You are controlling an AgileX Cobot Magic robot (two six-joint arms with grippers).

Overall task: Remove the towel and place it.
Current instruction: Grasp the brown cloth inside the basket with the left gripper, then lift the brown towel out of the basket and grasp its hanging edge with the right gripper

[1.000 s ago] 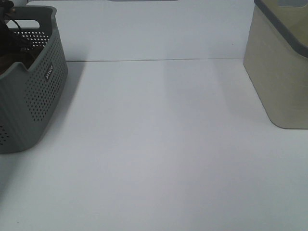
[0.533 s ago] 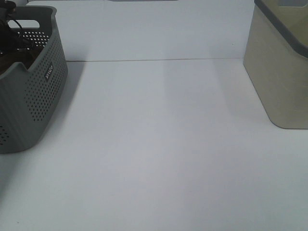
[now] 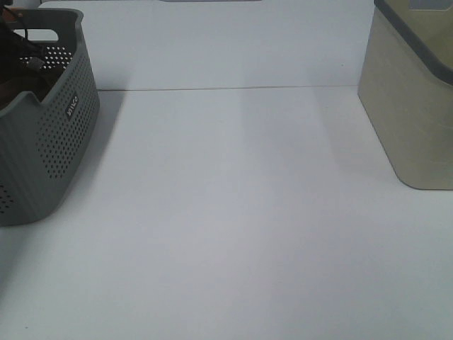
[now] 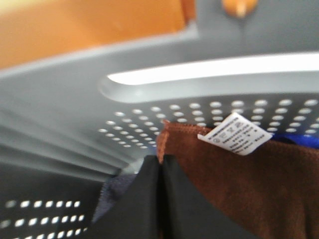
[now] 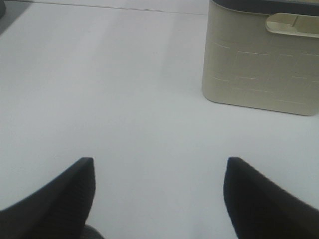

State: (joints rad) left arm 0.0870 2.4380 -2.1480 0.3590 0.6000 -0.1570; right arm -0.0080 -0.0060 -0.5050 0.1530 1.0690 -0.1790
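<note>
The reddish-brown towel (image 4: pixel 239 184) lies inside the grey perforated basket (image 3: pixel 64 134), its white care tag (image 4: pixel 238 133) showing at one corner. My left gripper (image 4: pixel 161 160) is down in the basket, its black fingers closed together on the towel's hemmed edge near that corner. In the exterior high view only a dark brown patch of the towel (image 3: pixel 13 53) and a bit of the arm's cable show above the basket rim at the far left. My right gripper (image 5: pixel 159 167) is open and empty, hovering over the white table (image 5: pixel 99 89).
A beige bin (image 3: pixel 414 99) with a grey rim stands at the table's right side; it also shows in the right wrist view (image 5: pixel 261 55). A blue cloth (image 4: pixel 299 141) lies behind the towel in the basket. The white table (image 3: pixel 233 212) lies between basket and bin.
Inside the basket the left arm has shifted slightly, and a little more brown cloth shows above the rim. Nothing else has moved.
</note>
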